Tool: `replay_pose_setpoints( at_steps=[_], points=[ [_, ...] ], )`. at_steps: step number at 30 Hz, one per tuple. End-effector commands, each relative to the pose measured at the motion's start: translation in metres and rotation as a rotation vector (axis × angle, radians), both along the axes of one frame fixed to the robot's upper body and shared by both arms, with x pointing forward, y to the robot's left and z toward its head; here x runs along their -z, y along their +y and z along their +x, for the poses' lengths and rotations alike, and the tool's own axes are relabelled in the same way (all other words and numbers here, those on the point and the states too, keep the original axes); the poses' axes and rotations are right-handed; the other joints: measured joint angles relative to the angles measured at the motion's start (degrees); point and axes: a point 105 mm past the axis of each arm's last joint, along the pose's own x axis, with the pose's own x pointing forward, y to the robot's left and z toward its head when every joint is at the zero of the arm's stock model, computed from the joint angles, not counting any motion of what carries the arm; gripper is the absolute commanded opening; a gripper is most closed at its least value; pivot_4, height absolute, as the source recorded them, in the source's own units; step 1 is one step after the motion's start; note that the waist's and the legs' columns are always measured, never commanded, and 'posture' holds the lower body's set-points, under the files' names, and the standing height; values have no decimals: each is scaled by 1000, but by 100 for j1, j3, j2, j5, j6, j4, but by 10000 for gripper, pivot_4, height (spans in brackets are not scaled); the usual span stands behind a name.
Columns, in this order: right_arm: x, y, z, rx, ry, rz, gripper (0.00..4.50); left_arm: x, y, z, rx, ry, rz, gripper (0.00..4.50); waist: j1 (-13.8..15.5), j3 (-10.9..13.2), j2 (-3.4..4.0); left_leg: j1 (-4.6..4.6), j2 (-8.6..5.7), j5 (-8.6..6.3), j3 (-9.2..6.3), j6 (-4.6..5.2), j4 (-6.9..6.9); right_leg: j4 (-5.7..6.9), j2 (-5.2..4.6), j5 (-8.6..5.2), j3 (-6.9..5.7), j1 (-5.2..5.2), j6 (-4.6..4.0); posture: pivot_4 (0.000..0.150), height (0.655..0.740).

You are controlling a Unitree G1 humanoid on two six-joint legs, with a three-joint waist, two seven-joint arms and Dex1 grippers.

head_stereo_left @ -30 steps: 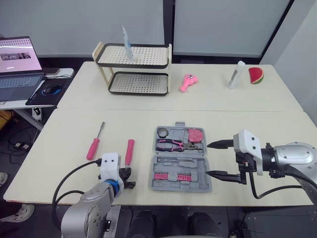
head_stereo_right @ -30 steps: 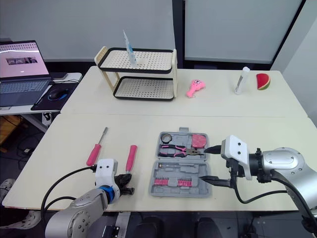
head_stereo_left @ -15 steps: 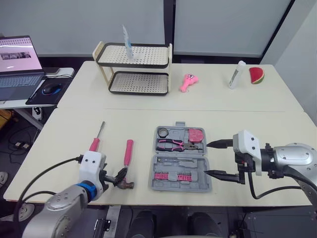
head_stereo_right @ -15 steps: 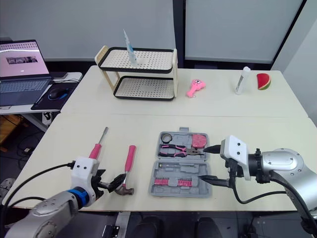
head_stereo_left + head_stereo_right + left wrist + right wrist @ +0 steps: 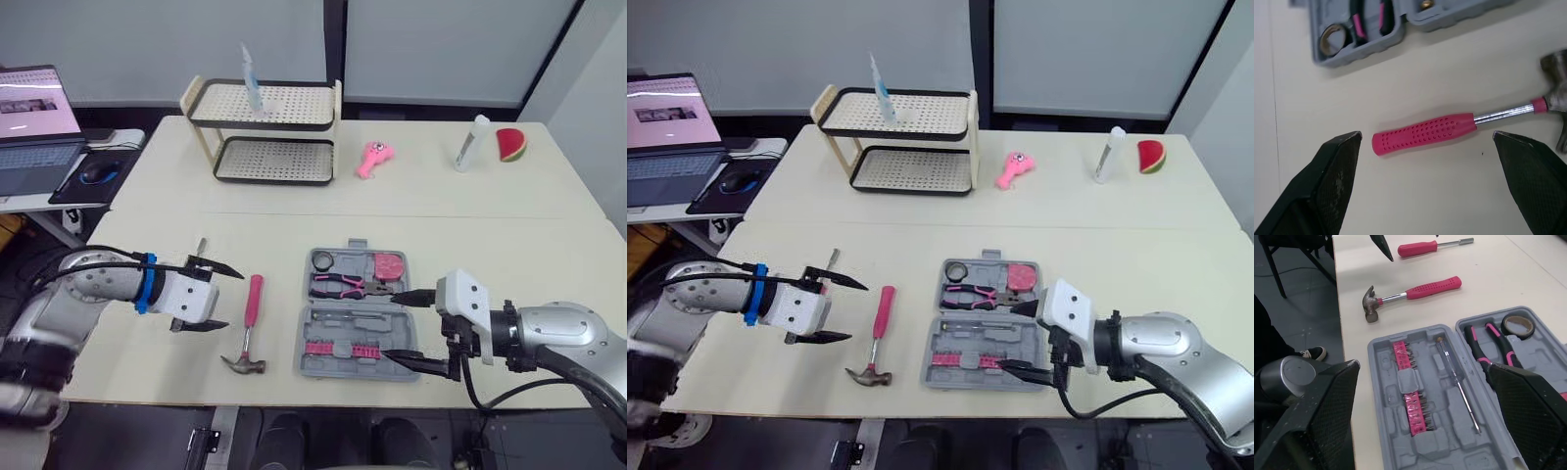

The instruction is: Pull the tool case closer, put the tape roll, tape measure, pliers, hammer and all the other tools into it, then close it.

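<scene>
On the near-left part of the desk [image 5: 490, 245], the left gripper [image 5: 233, 301] is no longer low at the head of the hammer [image 5: 251, 311], where it sits a second earlier. It is now swung out to the robot's left and raised, with its jaws released, spread wide and empty. In the left wrist view the pink handle lies across the gap between them. The hammer itself is almost where it was. It lies flat between this gripper and the tool case [image 5: 353, 371], apart from both, with its head toward the front edge.

The right gripper [image 5: 389, 328] has also slid left. Its jaws are open, grasp nothing, and now reach over the case's right edge rather than standing clear of it. The case lies open near the front edge, with the tape roll [image 5: 323, 261], pliers [image 5: 343, 286] and tape measure [image 5: 389, 265] already in its far half. The pink screwdriver [image 5: 1420, 248] is still on the desk beyond the hammer.

The packing looks more than half done. The left arm seems to be lining up on the hammer's handle instead of its head, while the right is placed to steady the case
</scene>
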Motion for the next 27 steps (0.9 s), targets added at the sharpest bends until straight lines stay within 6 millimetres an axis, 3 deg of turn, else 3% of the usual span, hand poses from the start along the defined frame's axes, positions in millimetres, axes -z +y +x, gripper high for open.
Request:
replay_pose_setpoints(
  at_steps=[1,7,16,19,27],
  points=[
    [-8,7,-6,-25,-8,21,45000,11,0,-5,234,11,132,44671,-36,1,-1,-4,0,0,2,0,0,1,1,0,1,-6,0,1500,7356],
    [-10,16,-11,-49,26,33,45000,32,-14,-2,522,56,280,44671,-131,2,-5,-5,7,1,-6,4,9,15,15,0,-8,-5,1,1500,7356],
    [-13,23,-14,-53,30,34,45000,53,-26,2,684,87,385,44671,-164,13,-25,-5,9,1,-8,3,14,18,23,0,-10,-5,2,1500,7356],
    [-13,22,-15,-48,33,31,45000,62,-32,-2,721,97,376,39617,-161,15,-28,-6,9,2,-10,1,15,18,23,0,-11,-5,2,1500,7356],
    [-15,21,-14,-41,30,26,45000,70,-28,-7,738,100,381,15043,-144,12,-30,5,8,9,-11,-9,16,22,22,0,-11,7,3,1500,7356]
  ],
)
